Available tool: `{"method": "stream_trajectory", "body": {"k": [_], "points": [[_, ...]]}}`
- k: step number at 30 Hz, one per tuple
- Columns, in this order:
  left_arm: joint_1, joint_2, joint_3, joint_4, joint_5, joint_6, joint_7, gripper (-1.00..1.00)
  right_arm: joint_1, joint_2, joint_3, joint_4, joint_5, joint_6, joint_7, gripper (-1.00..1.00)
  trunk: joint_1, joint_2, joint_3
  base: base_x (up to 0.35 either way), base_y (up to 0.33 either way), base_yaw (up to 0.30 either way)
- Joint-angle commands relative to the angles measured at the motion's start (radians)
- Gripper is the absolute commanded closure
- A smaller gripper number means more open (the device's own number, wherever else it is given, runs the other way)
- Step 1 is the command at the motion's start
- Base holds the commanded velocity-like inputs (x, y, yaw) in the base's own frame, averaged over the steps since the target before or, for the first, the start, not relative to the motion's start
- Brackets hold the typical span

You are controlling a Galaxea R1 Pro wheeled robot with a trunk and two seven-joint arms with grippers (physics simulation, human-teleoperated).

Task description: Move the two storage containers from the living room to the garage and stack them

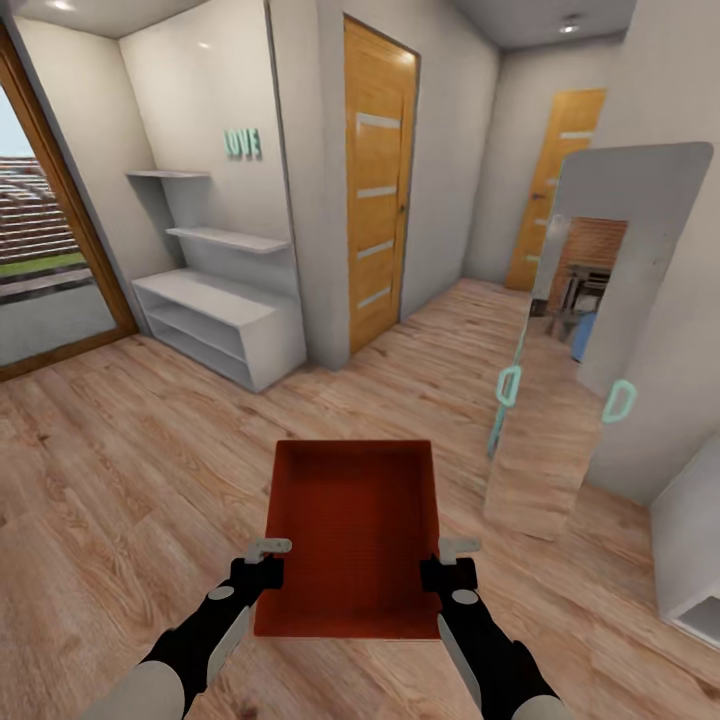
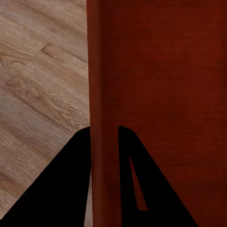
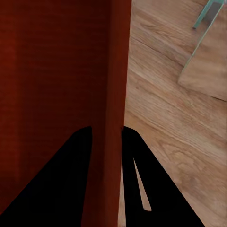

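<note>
Head view shows both jaws pinching the storage container (image 1: 352,535); wrist views reveal one side wall between each pair.

Matt orange-red storage container (image 1: 352,520), finely ribbed bottom; light wood-plank floor (image 1: 130,440); wooden door (image 1: 378,180).

Light wood-plank floor (image 1: 150,450) running through a hallway with plain white walls (image 1: 440,170). Low white shelf unit (image 1: 215,325) set in an alcove at left, two floating white shelves (image 1: 225,238) above it, teal "LOVE" lettering (image 1: 243,142) on the wall higher up. Wood-framed glass door (image 1: 45,230) at far left, opening onto grass and brick steps outside. Two orange wooden panel doors with pale horizontal insets: one (image 1: 378,180) straight ahead, another (image 1: 560,185) at the corridor's end. Tall frameless mirror (image 1: 600,300) leaning at right, reflecting brickwork. Recessed ceiling spotlights (image 1: 570,24) lit overhead.
</note>
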Motion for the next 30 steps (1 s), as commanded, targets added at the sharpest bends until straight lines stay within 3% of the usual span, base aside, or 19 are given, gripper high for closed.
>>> {"method": "stream_trajectory", "body": {"k": [1, 30], "points": [[0.0, -0.001, -0.03, 0.005, 0.014, -0.001, -0.008, 1.0, 0.0, 0.021, 0.032, -0.03, 0.016, 0.003, 0.003, 1.0, 0.001, -0.001, -0.001, 0.333, 0.018, 0.024], [0.0, -0.002, -0.03, 0.005, 0.014, -0.001, -0.008, 1.0, 0.0, 0.021, 0.032, -0.031, 0.016, 0.003, 0.003, 1.0, 0.001, -0.001, 0.03, 0.287, 0.001, 0.002]]}}
